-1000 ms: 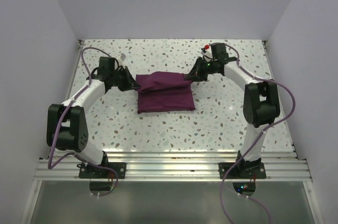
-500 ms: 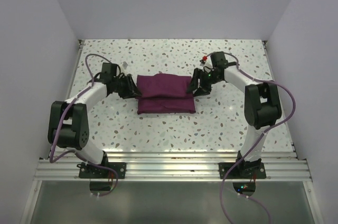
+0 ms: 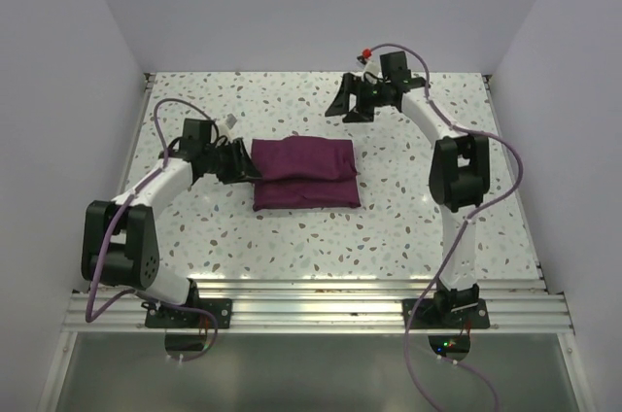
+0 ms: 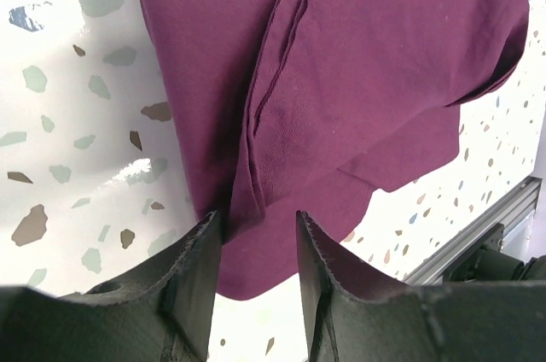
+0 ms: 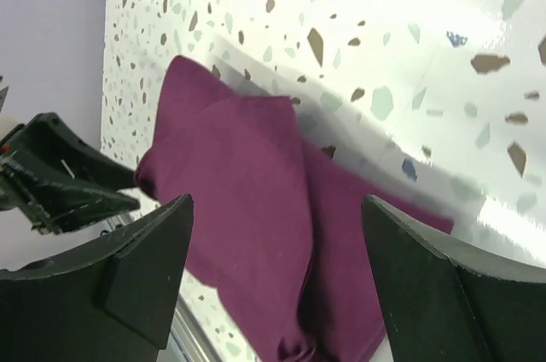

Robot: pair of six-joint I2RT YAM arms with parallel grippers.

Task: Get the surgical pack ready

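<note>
Two pincers, and neither grips anything. The left pincer (image 3: 248, 167) sits low at the left edge of the surgical pack (image 3: 303, 174). Its fingers are parted, and the stacked cloth edge shows in the gap between them without being pinched. The right pincer (image 3: 340, 109) hangs spread wide over the far part of the table (image 3: 408, 227), well apart from the cloth and holding nothing.

The pack lies near the middle of the table as a flat folded rectangle. A shorter top layer is laid over a longer one that shows along the near side.

To my eye a fold is just set down and the arms are between grasps. A further fold or a tidy-up would call for a fresh pinch on one edge, taking all the layers together. On the left, several cloth edges lie close and could separate.

Speckled table shows on every side of the pack, widest toward the near rail (image 3: 311, 307) and to the right. Side walls close in left and right, but the sweeps with most room still run left to right.
</note>
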